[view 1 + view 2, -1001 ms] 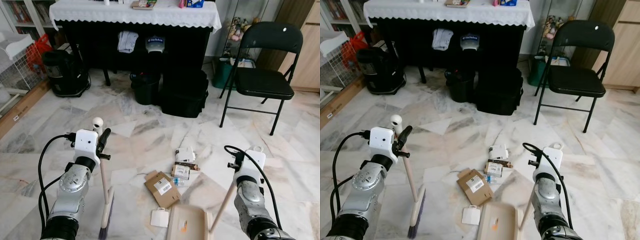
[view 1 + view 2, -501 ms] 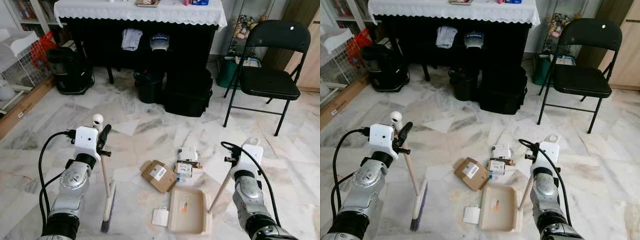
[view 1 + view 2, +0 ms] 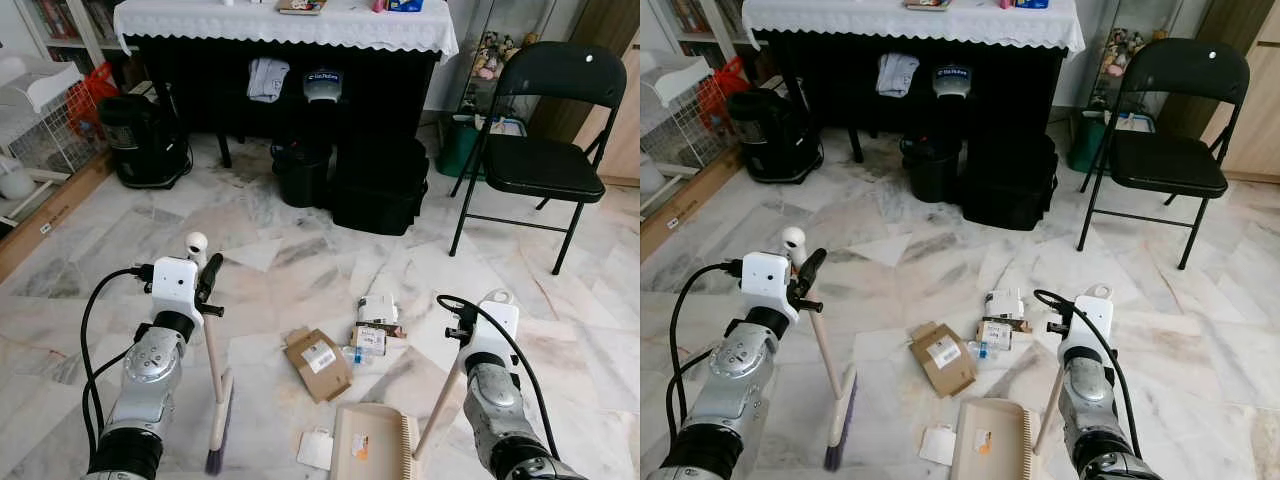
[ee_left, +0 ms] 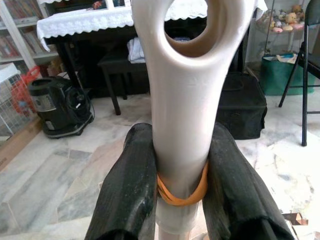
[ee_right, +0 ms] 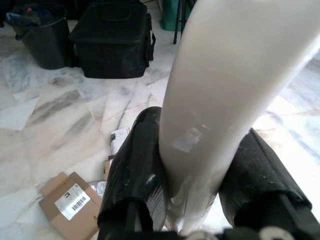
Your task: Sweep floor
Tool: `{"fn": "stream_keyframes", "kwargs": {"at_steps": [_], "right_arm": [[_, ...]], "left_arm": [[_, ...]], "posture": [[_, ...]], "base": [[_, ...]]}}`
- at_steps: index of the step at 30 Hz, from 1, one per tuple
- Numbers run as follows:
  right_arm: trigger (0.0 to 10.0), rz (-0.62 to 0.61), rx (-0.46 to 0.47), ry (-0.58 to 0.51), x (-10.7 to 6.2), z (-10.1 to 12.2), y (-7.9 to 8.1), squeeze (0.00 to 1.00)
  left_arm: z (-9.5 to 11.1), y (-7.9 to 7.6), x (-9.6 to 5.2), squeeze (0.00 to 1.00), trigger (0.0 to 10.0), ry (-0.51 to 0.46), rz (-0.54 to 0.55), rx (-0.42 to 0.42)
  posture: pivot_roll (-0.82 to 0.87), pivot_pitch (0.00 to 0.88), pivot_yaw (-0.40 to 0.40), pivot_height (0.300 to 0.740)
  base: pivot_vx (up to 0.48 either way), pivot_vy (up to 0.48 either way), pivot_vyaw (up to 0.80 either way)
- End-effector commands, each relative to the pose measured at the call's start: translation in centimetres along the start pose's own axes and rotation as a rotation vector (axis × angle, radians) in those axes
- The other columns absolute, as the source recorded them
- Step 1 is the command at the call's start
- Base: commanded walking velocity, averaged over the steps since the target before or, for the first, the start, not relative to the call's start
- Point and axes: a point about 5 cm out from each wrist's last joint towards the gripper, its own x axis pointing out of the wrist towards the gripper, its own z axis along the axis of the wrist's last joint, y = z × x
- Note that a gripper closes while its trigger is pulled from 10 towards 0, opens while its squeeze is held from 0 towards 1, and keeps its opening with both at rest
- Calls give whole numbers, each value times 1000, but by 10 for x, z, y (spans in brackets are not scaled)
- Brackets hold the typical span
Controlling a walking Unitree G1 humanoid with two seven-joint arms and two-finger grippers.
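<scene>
My left gripper is shut on the pale handle of a broom, whose dark bristles rest on the marble floor left of the litter. My right gripper is shut on the slanted handle of a beige dustpan that lies flat on the floor near my feet, a sticker on it. Litter lies between them: a brown cardboard box, small printed cartons and a white card. Both wrist views show black fingers clamped on white handles.
A black folding chair stands at the right. Ahead, a table with a white cloth shelters a black bin and a black case. A black vacuum and a wire rack stand at the left.
The dustpan has slid back toward me, away from the litter, and the camera has shifted slightly. The broom stays in about the same place.
</scene>
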Motion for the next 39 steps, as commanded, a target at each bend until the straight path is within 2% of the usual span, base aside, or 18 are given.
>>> {"fn": "stream_keyframes", "kwargs": {"at_steps": [1, 6, 12, 30, 39], "right_arm": [[10000, -3, -4, -60, 1, 8, -5, 0], [10000, 6, 1, -146, 5, 26, -3, 0], [10000, 26, -9, -143, 6, 28, 0, 0], [10000, 79, -55, -6, -4, -1, 9, 0], [10000, 54, -93, 28, -5, -7, 4, 0]], "left_arm": [[3, 5, 0, 0, 10000, -27, 33, -24], [3, 4, 1, 0, 10000, -27, 32, -24], [3, 2, 3, 0, 10000, -31, 29, -31], [2, 0, 6, 0, 10000, -33, 38, -46], [-5, 3, 1, 0, 10000, -9, 72, -53]], "posture": [[146, 0, -7, 740], [131, 0, -10, 740], [125, 0, -14, 740], [119, 0, -25, 740], [125, 0, -32, 740]], "base": [[0, 0, 0], [0, 0, 0], [0, 0, 0], [0, 0, 0], [0, 0, 0]]}}
